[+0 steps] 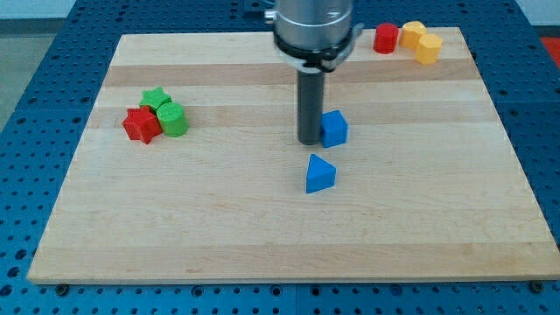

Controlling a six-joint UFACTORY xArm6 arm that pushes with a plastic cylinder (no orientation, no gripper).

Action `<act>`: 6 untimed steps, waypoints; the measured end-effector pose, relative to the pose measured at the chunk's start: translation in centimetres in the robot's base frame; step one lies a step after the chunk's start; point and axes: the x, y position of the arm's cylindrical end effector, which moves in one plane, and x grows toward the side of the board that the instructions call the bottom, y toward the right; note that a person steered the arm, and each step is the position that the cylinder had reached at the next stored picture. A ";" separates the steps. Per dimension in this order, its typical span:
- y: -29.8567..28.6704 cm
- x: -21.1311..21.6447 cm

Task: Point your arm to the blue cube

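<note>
Near the board's middle in the camera view, my tip [310,142], a bare rod grasping nothing, stands just left of the blue cube [334,128]. Drifting rightward might shove it; the blue triangular block [320,173] lies below.

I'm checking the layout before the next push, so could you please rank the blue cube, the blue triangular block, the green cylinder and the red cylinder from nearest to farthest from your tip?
1. Blue cube: right beside my tip, on the view's right.
2. Blue triangular block: just below my tip.
3. Green cylinder: far toward the view's left.
4. Red cylinder: top right corner; too close to the green cylinder to rank surely.
</note>
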 end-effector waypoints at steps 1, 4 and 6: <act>2.6 0.2; 7.4 -0.8; 7.9 -5.0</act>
